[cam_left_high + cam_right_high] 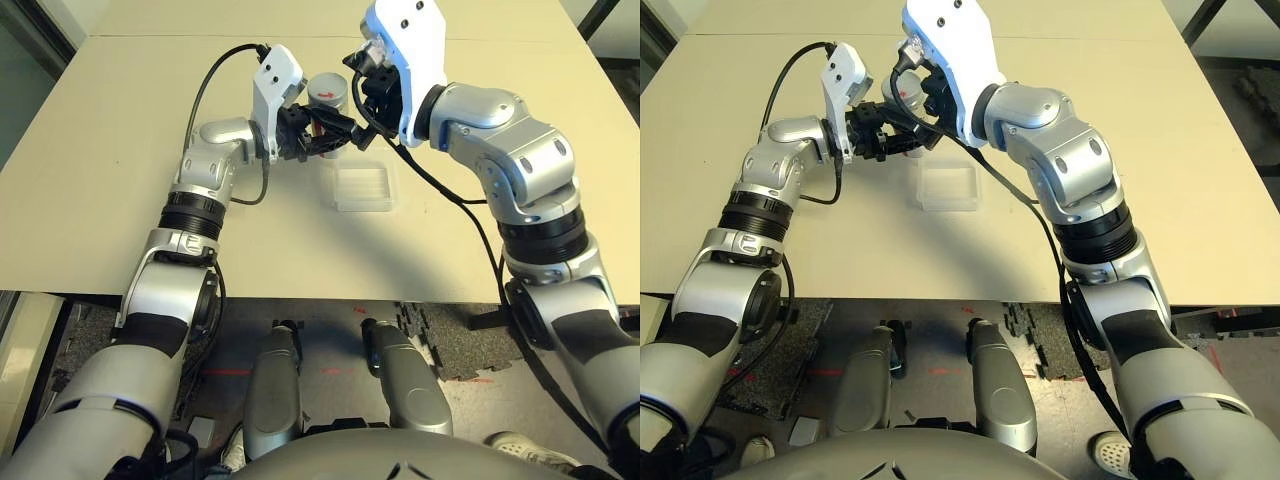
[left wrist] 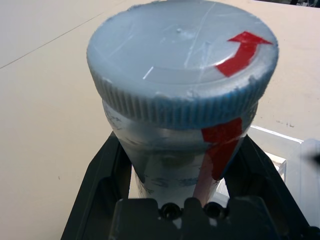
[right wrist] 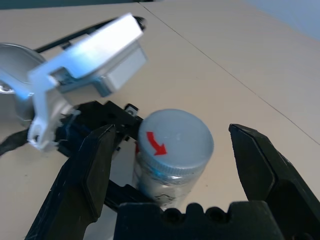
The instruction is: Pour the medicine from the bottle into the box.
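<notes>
Capped bottle (image 2: 180, 125) clamped upright in left pincer (image 2: 190, 200), just behind the box (image 1: 362, 186) on the tabletop (image 1: 120, 150). Right pincer (image 3: 185, 165) spread wide, fingers (image 3: 95, 170) flanking the cap (image 3: 175, 137) without touching. Left wrist view best shows the red label strip below the cap.

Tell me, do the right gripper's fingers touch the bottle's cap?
Apart. In the right wrist view, the right gripper stands open, and a gap shows between each finger and the cap of the bottle.

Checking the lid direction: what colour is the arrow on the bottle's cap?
Red, on the grey cap; clearest in the left wrist view.
</notes>
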Available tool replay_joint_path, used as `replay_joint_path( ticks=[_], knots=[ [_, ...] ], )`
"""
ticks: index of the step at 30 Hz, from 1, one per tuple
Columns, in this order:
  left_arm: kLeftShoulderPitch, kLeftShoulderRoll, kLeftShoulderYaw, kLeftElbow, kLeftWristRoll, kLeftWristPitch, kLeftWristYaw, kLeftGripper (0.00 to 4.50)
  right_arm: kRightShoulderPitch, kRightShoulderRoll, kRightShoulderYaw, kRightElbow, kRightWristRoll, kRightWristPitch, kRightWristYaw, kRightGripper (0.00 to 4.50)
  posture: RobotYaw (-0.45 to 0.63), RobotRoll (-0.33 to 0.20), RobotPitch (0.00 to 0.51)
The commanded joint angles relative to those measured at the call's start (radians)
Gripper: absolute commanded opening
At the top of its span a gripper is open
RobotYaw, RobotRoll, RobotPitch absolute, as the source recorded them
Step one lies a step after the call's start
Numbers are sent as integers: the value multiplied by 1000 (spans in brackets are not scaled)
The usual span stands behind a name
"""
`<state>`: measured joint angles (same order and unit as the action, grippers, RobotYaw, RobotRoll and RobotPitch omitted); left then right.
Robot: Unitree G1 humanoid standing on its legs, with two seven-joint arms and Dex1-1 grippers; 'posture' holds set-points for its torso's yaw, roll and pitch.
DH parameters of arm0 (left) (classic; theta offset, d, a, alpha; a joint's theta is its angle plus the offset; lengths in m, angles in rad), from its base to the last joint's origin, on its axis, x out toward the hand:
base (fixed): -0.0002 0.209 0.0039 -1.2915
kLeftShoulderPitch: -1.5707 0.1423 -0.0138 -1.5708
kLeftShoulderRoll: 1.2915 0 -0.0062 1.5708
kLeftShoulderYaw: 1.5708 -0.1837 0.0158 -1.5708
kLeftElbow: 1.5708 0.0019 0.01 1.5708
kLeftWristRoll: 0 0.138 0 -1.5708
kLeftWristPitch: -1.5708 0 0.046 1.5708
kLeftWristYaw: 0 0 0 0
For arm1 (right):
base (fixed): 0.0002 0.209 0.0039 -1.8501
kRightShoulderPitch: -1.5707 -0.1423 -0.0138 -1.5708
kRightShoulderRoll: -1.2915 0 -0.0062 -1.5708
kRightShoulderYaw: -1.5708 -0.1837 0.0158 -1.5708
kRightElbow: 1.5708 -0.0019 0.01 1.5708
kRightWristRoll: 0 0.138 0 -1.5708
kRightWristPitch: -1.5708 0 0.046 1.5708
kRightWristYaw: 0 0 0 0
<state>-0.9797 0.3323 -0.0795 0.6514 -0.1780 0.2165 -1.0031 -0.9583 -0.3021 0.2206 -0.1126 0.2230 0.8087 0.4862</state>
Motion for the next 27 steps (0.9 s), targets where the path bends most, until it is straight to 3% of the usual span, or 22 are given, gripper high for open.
replay_joint_path(
  ticks=[1,12,15,19,27],
  knots=[
    [-6,0,-10,7,14,-5,-6,2771,1,4,6,9,-22,-19,1,4500,-37,0,183],
    [7,-2,-9,-20,9,13,-7,2771,18,17,3,24,-38,-15,9,4500,-33,0,185],
    [9,-3,-9,-27,7,19,-6,2771,21,19,-1,25,-35,-9,11,3872,-31,0,191],
    [15,-2,-8,-38,6,27,-4,2771,23,21,-6,24,-30,-4,14,2558,-28,0,195],
    [31,18,0,-105,-13,64,-27,2771,32,25,-35,31,-8,12,24,2526,-17,0,195]
  ],
)
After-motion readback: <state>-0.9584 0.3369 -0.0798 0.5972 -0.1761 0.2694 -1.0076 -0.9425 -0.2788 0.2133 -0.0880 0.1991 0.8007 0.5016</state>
